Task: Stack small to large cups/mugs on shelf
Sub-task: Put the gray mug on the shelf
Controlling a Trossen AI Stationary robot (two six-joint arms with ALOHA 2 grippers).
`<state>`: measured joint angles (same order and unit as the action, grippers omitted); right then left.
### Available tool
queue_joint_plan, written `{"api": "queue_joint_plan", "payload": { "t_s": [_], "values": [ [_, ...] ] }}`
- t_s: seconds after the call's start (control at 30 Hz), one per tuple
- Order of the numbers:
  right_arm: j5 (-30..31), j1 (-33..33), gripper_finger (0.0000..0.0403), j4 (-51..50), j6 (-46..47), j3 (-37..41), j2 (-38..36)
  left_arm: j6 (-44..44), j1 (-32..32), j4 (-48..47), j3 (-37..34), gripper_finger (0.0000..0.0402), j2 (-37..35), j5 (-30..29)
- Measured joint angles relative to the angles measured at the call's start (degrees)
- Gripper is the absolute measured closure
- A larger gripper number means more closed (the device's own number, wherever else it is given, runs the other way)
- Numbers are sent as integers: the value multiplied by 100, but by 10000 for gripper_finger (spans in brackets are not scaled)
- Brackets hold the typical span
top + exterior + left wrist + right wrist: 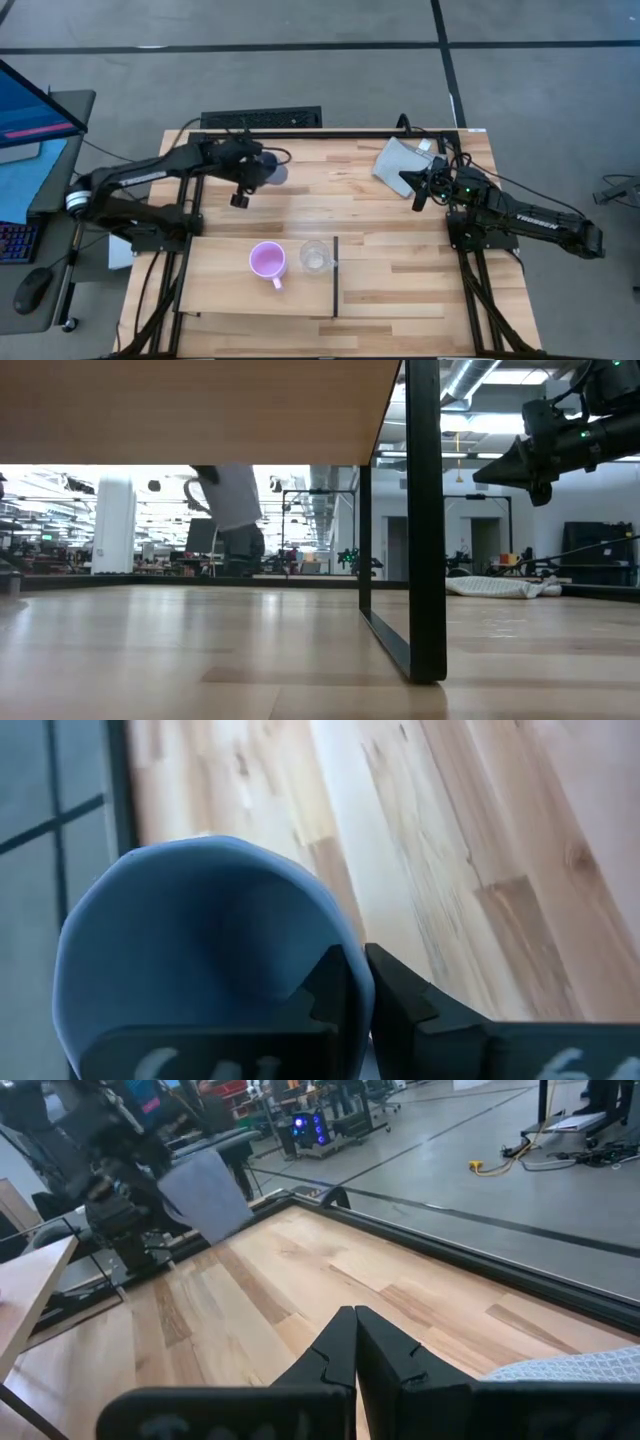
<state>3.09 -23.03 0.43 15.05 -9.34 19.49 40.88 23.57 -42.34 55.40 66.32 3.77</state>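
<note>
Item: blue-grey mug [268, 170]. Held off the surface [330, 205] near its far left edge, the left gripper [250, 172] clamped on its rim, one finger inside and one outside. It hung tilted in the low view.

Item: pink-purple mug [267, 261]. Stood upright on the shelf [220, 290], handle toward the near edge.

Item: small clear cup [315, 257]. Stood upright on the shelf just beside the pink-purple mug, near the black dividing strip [335, 277].

Item: right gripper [417, 187]. Waited above the right of the surface, jaws together on nothing, near a grey cloth [400, 160].

Progress, as judged: no vessel nested yet. Two sat side by side on the shelf; the largest was in hand. Setting it down and stacking the other two remained.

Writing: "TROSSEN" on the right arm [535, 222]; white marks on both wrists' finger bases were unreadable.
</note>
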Motion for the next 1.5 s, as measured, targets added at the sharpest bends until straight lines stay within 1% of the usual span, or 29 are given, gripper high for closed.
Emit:
{"api": "queue_joint_plan", "payload": {
  "t_s": [0.27, 0.43, 0.63, 0.87, 1.0, 1.13, 1.27, 1.37, 1.5],
  "values": [
    [0, 0, 376, 0, 0, 0, 0, -695, 9, -85, 0, 394, -925, -9],
    [0, 0, 376, 1, 0, 0, 0, -1080, 9, -165, 0, 394, -1318, 183],
    [0, 0, 376, 0, 0, 0, 0, -1316, 2, -653, 84, 394, -1737, 192],
    [4, 0, 376, 0, 3, 0, -2, -1636, 0, -2025, 1184, 394, -1717, 181],
    [211, 0, 376, -1, 42, 0, 0, -2086, -2, -2919, 1684, 394, -1548, 493],
    [425, 0, 376, -2, 65, 0, 0, -2278, -58, -3774, 1939, 394, -1447, 841],
    [473, 0, 376, -4, 159, 0, 0, -2439, -287, -4174, 2247, 394, -1417, 1055],
    [519, 0, 376, -4, 185, 0, 0, -2758, -488, -4481, 2509, 394, -1423, 1017],
    [739, 0, 376, -9, 254, 0, 0, -3297, -903, -4458, 2722, 394, -1417, 802]
  ]
}}
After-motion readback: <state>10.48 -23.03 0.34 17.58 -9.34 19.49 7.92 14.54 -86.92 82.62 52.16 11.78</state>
